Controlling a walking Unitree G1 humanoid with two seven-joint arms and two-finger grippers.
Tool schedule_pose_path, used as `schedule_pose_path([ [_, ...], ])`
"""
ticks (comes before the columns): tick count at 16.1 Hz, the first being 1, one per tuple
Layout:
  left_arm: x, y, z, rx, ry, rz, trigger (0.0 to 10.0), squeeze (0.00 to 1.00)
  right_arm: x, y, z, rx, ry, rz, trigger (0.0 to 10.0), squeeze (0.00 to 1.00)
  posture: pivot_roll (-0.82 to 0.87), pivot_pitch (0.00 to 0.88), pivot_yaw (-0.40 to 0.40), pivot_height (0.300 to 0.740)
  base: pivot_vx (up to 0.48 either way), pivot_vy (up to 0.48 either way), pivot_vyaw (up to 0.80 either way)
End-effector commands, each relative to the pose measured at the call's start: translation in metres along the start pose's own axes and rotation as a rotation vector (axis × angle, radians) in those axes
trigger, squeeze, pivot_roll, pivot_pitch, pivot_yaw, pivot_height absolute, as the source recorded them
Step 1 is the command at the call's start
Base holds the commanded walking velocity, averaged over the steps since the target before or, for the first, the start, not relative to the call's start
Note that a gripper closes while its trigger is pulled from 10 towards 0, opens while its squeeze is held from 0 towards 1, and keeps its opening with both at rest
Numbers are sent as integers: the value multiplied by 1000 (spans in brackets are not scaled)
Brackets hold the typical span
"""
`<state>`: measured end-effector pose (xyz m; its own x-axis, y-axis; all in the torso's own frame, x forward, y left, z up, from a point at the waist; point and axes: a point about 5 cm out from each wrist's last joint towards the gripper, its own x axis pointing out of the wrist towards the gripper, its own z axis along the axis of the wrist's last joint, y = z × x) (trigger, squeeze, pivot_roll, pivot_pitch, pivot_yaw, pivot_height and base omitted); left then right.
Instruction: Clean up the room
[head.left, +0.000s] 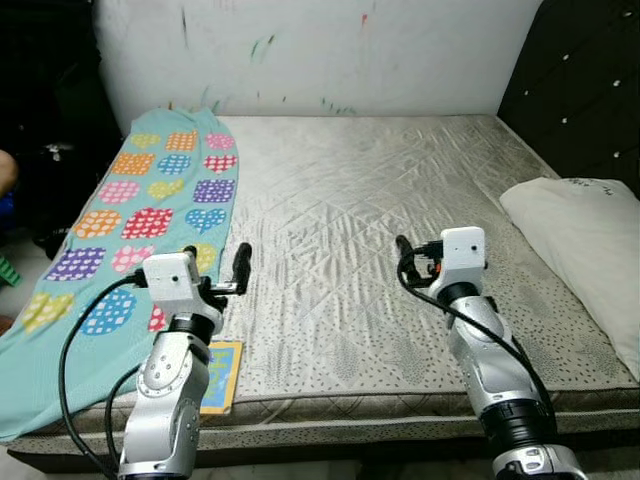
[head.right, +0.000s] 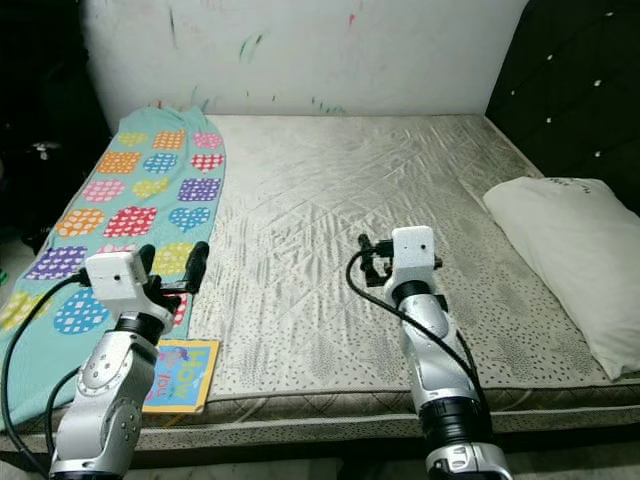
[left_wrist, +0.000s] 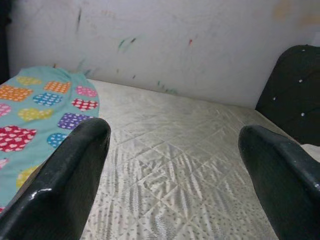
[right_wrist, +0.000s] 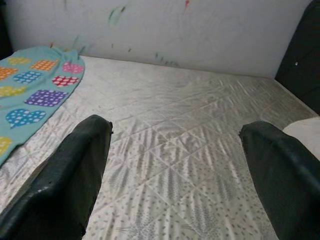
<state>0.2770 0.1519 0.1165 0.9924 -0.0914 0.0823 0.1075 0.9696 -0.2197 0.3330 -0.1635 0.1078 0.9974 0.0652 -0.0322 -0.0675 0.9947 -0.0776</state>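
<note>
A robot stands at the foot of a bed (head.left: 380, 200), both silver arms raised over its quilted grey mattress. The left gripper (left_wrist: 172, 165) hovers above the near left part of the bed, its fingers (left_wrist: 65, 175) spread wide and holding nothing; the right gripper (right_wrist: 175, 170) hangs over the near middle, fingers (right_wrist: 70, 175) likewise wide and empty. A teal blanket (head.left: 150, 200) patterned with coloured hearts lies along the bed's left edge, spilling over the side. A picture book (head.right: 180, 375) rests at the near left corner, beside the blanket. A white pillow (head.left: 590, 250) lies at the right edge, against a dark headboard (head.left: 590, 90).
</note>
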Motion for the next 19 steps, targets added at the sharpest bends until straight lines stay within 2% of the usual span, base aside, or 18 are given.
schedule_pose_path([
  [1,1,1,1,0,1,-2,10000,0,3,2,4,3,-14,8,10000,0,-27,0,-19,740,0,480,0],
  [3,1,2,1,3,0,6,10000,0,3,2,5,-1,-16,8,10000,0,-27,0,-19,740,0,411,0],
  [9,1,-3,3,-1,-27,-40,10000,0,5,3,7,-9,-26,20,10000,0,-29,0,-17,740,0,0,0],
  [19,1,-2,3,10,-20,-35,10000,0,4,4,5,-15,-24,19,10000,0,-26,0,-18,740,269,0,0],
])
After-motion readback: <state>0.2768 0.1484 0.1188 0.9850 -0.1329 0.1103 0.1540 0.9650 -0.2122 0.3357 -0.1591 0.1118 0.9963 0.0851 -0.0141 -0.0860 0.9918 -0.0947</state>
